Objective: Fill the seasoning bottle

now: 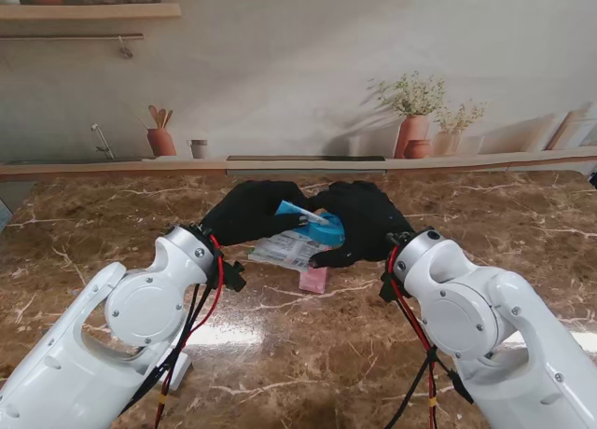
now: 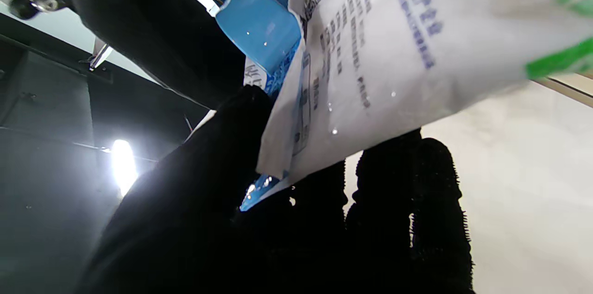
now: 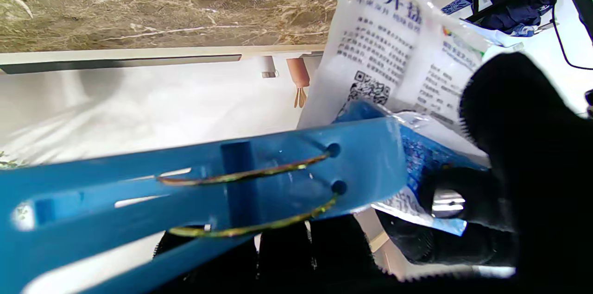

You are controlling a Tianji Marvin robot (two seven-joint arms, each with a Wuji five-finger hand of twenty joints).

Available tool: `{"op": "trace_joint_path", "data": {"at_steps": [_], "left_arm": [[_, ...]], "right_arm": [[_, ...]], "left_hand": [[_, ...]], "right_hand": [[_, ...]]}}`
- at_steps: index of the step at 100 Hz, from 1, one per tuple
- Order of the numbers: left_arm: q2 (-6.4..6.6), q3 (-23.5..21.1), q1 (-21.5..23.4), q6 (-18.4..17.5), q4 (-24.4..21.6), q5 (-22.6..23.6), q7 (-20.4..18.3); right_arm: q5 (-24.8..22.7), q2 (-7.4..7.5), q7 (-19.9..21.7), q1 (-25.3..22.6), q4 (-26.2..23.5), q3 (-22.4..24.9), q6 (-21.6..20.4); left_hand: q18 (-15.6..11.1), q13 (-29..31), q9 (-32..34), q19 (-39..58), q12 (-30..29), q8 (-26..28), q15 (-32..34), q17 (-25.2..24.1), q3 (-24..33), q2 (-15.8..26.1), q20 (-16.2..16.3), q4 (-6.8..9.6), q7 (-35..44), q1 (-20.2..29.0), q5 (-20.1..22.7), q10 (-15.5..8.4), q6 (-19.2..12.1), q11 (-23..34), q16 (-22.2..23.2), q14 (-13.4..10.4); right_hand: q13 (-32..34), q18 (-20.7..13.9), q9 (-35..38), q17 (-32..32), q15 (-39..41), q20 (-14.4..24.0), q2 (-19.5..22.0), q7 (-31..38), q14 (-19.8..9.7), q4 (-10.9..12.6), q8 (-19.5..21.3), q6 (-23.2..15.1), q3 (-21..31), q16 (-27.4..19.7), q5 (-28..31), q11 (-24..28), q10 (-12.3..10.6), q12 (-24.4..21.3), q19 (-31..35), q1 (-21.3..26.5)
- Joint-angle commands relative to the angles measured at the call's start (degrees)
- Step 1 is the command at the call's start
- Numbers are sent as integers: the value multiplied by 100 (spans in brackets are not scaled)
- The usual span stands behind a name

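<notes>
The left hand [image 1: 250, 212], in a black glove, is raised over the middle of the marble worktop [image 1: 112, 214], its fingers [image 2: 394, 201] clamped on a white salt bag [image 2: 407, 48] printed with blue text and a green stripe; the left wrist view shows the thumb pressing one face of the bag and the other fingers behind it. The bag hangs between the two hands, its lower part well above the worktop. At its top sits a blue clip [image 3: 208, 178] with a wire spring, its jaws biting the folded blue edge of the bag. The right hand [image 1: 364, 222], also gloved, meets the left at the clip, and its fingers [image 3: 509, 113] are still closing around the clip and the bag's top. The seasoning bottle [image 1: 314, 279], clear with pink inside and with an open mouth, stands on the worktop under the bag, nearer to me than the hands.
</notes>
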Motion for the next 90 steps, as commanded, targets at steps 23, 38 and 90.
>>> {"op": "trace_joint_path", "data": {"at_steps": [23,38,90], "left_arm": [[-83,188,-45,-18,-25,25,155],[-99,208,3,-26,-17,43,239],[-45,-236,464,-77,131,216,204]], "right_arm": [[-25,-46,-343,28,210,-215,338],[71,-77,-542,92,330,-277,259],[-144,-12,-243,202,449,-199,-163]], "left_hand": [[-4,47,216,-54,18,423,-73,-47,295,704,146,297,921,579,554,-124,-955,158,91,56],[-8,21,197,-64,13,426,-78,-58,265,722,171,292,923,581,522,-139,-982,155,92,54],[692,-1503,-2482,-132,-2328,-2936,-1363,-214,200,-172,670,1008,-1140,-1913,-1663,-174,-188,-1725,-608,-86]], "right_hand": [[1861,187,2295,467,1313,599,-118,1020,-174,167,824,-1124,238,1147,1868,1113,-736,1417,909,704],[3144,218,3674,932,2539,1330,18,3215,-406,-601,-345,-2265,354,2084,2472,1563,-1012,2523,1822,1407],[4999,510,4498,3905,5392,1997,550,3094,-451,-718,458,-2235,786,3621,2404,2560,-864,3122,5788,1625]]}}
